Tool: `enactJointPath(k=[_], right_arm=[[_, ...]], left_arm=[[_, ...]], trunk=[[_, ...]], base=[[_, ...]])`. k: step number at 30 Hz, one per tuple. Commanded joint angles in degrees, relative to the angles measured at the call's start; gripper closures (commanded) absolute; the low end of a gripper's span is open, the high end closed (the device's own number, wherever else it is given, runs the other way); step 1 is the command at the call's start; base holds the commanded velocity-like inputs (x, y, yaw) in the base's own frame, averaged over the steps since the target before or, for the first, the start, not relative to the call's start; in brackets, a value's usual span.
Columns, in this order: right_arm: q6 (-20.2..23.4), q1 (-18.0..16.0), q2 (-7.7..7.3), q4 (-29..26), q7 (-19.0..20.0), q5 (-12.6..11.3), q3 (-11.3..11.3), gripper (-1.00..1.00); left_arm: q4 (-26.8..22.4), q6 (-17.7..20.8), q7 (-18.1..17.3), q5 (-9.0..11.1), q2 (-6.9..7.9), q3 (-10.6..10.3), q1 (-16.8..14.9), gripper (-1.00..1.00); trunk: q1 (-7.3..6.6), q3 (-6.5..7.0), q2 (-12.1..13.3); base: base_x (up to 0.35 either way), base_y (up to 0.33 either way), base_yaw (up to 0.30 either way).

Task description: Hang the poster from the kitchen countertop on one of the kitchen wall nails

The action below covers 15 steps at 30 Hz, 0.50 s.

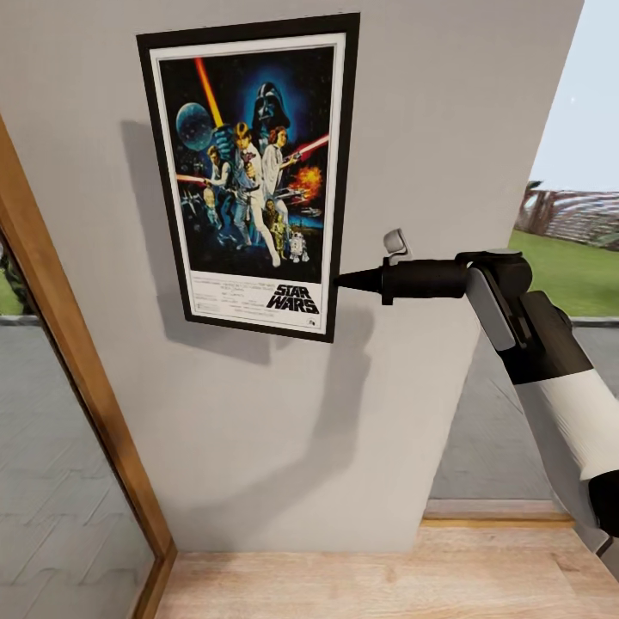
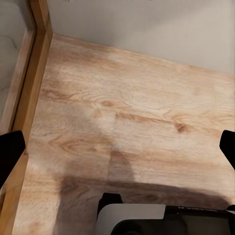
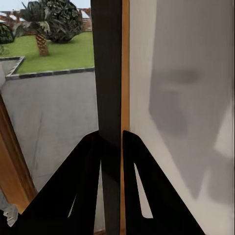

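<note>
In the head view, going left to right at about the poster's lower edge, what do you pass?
Wooden frame → poster on the grey wall → right hand, shut on the poster's right edge → right arm → lawn outside.
</note>
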Motion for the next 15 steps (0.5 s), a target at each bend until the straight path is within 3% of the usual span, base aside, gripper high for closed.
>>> enactJointPath(k=[1, 15], right_arm=[[0.40, -0.07, -0.05, 0.01, -0.03, -0.40, 0.09, 1.00], [0.40, -0.07, -0.05, 0.03, -0.03, -0.40, 0.09, 1.00]], left_arm=[[-0.01, 0.02, -0.27, 0.23, 0.00, 0.08, -0.01, -1.00], [0.00, 0.02, -0.27, 0.23, 0.00, 0.16, -0.01, -1.00]], trunk=[[0.06, -0.12, -0.12], [0.06, -0.12, -0.12]], base=[[0.156, 0.000, 0.000], [0.050, 0.000, 0.000]])
